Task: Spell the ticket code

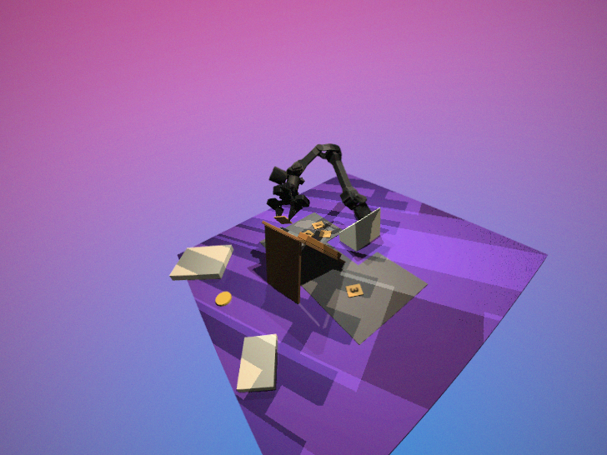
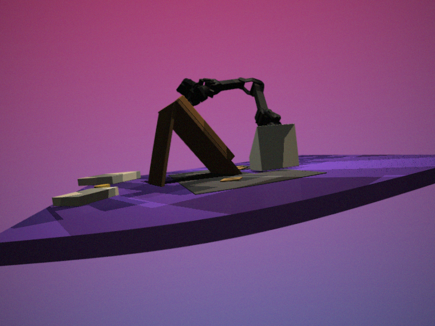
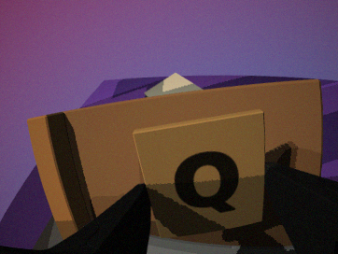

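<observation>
My gripper (image 1: 283, 217) (image 3: 206, 183) is shut on the Q tile (image 1: 282, 219) (image 3: 205, 140), held by its side edges, with the Q upright in the wrist view. It is high, near the top of the sloped brown board (image 2: 202, 135) (image 3: 107, 135). The tile overlaps the board's face in the wrist view; contact is unclear. A dark upright strip (image 3: 58, 123) runs near the board's left side in that view. The 3 tile (image 1: 353, 290) (image 2: 230, 179) lies on the front grey mat (image 1: 404, 281). Several tiles, one of them here (image 1: 318, 224), lie behind the board. No ticket code is readable.
The board's rear support (image 1: 283, 262) (image 2: 161, 150) stands upright. A pale block (image 1: 360, 235) (image 2: 275, 147) is beside the arm's base. Two pale slabs (image 1: 203, 262) (image 1: 257, 359) and a yellow disc (image 1: 223, 297) lie near the counter's left edge.
</observation>
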Available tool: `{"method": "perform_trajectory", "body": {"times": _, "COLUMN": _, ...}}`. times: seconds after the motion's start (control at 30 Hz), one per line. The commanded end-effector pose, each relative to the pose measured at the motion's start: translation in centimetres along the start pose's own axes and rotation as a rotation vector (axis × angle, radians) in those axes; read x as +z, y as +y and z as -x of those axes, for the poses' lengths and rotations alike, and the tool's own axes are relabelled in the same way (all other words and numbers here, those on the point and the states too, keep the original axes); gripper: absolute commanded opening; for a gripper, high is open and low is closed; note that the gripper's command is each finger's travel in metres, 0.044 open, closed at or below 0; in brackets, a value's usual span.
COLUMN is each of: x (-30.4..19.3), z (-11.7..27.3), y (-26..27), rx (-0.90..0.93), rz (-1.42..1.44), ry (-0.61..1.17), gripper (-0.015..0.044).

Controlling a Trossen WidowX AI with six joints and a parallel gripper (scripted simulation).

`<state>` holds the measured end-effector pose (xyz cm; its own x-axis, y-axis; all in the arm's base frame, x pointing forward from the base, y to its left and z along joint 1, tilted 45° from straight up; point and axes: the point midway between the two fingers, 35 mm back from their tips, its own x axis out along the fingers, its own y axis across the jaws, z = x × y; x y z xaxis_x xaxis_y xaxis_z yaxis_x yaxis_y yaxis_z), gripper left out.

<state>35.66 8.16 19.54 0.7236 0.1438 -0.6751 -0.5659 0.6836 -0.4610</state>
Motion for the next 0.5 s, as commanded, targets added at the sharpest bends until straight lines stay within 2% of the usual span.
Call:
{"method": "perform_trajectory", "body": {"times": 0.0, "x": -1.1, "z": 1.1, "y": -2.2, "rx": -0.054, "rz": 0.008, "ry": 0.003, "gripper": 0.0}}
{"method": "perform_trajectory", "body": {"times": 0.47, "x": -5.7, "z": 5.2, "y": -8.9, "rx": -0.258, "rz": 0.008, "ry": 0.065, "gripper": 0.0}}
